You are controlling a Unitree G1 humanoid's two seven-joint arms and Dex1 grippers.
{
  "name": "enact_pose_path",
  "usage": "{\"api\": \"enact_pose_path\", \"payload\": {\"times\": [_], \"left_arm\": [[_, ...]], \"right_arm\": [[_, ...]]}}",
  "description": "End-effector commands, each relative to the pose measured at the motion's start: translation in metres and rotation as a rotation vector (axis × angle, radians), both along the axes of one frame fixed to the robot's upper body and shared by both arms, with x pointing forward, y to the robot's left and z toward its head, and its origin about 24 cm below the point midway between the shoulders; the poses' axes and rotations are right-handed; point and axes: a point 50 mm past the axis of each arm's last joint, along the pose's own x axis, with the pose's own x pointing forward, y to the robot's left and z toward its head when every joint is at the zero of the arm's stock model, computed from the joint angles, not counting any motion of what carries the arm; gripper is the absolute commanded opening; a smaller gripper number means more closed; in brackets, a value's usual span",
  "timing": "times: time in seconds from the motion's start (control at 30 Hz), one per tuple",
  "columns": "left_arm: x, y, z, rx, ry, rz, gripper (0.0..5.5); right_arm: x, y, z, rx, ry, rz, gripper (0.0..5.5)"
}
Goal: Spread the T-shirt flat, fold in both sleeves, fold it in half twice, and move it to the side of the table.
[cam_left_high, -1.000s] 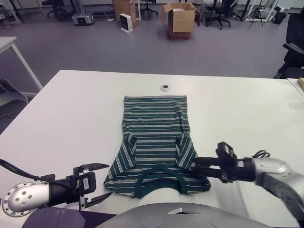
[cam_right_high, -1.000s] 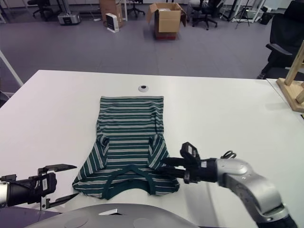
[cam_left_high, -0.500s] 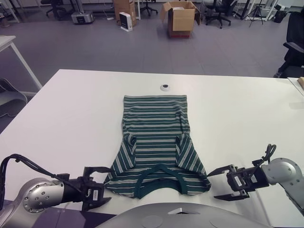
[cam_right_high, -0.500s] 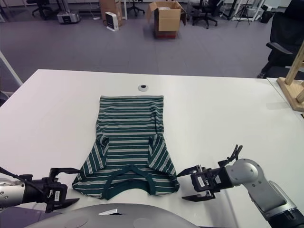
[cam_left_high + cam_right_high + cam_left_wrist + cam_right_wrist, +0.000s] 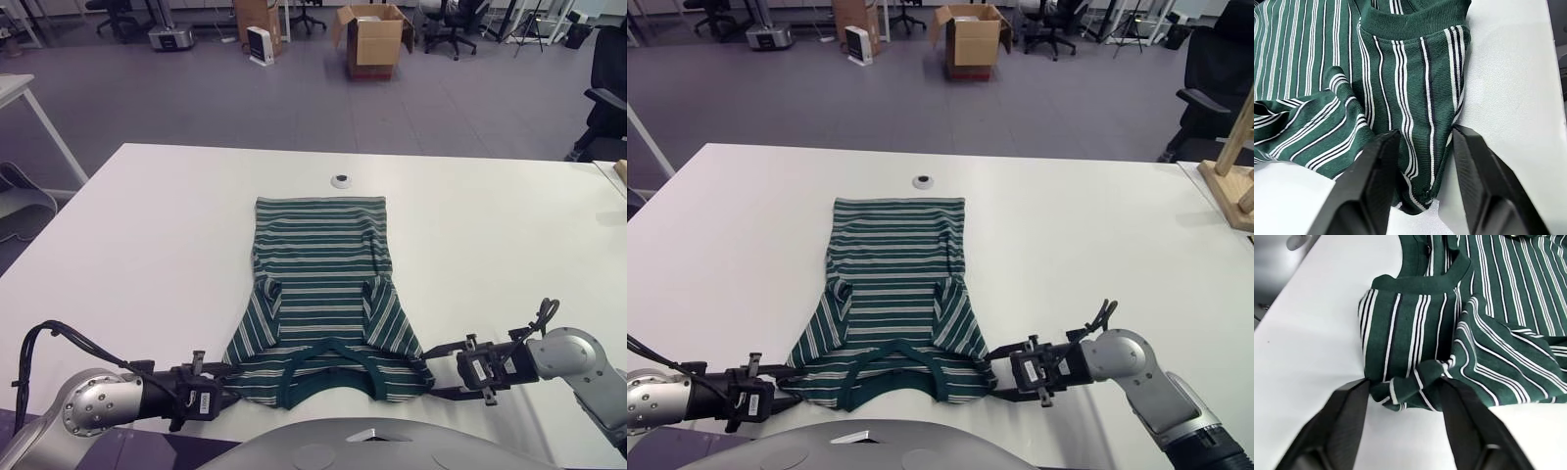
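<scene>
The shirt (image 5: 323, 284) lies in the middle of the table (image 5: 147, 225), collar (image 5: 328, 351) toward the robot, hem (image 5: 320, 200) at the far end, just short of a small disc (image 5: 341, 180). The sleeves (image 5: 390, 315) look folded in already, so the step in hand is likely the first fold in half.

The left claw (image 5: 220, 384) sits low at the near left corner, spread, with the corner of cloth between its fingers (image 5: 1371, 196). The right claw (image 5: 433, 372) is spread in the same way around the near right corner, where the cloth is a little bunched (the right wrist view shows a small roll at the edge). Neither pinches anything yet.

To do this well:
- Slide each lower finger under all layers at the corner before closing, so that the folded sleeve comes up with the body.
- Close both claws at about the same moment and at matching spots, or the fold will run skew.
- Lift only enough to clear the table, then carry both corners straight out to the hem, keeping them as far apart as they are now.
- Lay the edge down on the hem, not past it.

The risk is a grip on the top layer alone.
</scene>
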Motion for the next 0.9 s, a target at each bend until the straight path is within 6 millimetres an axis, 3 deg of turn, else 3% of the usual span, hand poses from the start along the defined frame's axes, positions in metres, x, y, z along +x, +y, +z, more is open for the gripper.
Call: {"api": "enact_pose_path", "payload": {"times": [0.03,0.23,0.3,0.5,0.57,0.7,0.9], "left_arm": [[-0.003,0.01,-0.009,0.051,0.081,0.05,1.02],[0.003,0.007,-0.003,0.002,0.087,0.075,0.0],[0.005,0.004,0.008,-0.035,0.096,0.076,0.0],[-0.006,-0.006,0.055,-0.08,0.196,-0.025,0.0],[-0.001,-0.009,0.068,-0.082,0.168,-0.047,0.0],[-0.012,-0.02,0.047,-0.037,0.165,-0.092,0.0],[-0.025,-0.028,0.03,-0.034,0.158,-0.074,1.0]], "right_arm": [[0.006,0.004,0.003,0.008,-0.029,-0.004,1.59],[0.01,0.006,0.015,0.046,0.036,-0.014,0.33],[0.009,0.002,0.021,0.019,0.074,0.024,0.04],[0.008,-0.013,0.045,-0.102,0.148,0.149,0.0],[0.007,-0.016,0.053,-0.117,0.178,0.165,0.0],[0.004,-0.009,0.049,-0.1,0.199,0.173,0.0],[0.002,-0.01,0.041,-0.106,0.189,0.149,0.0]]}}
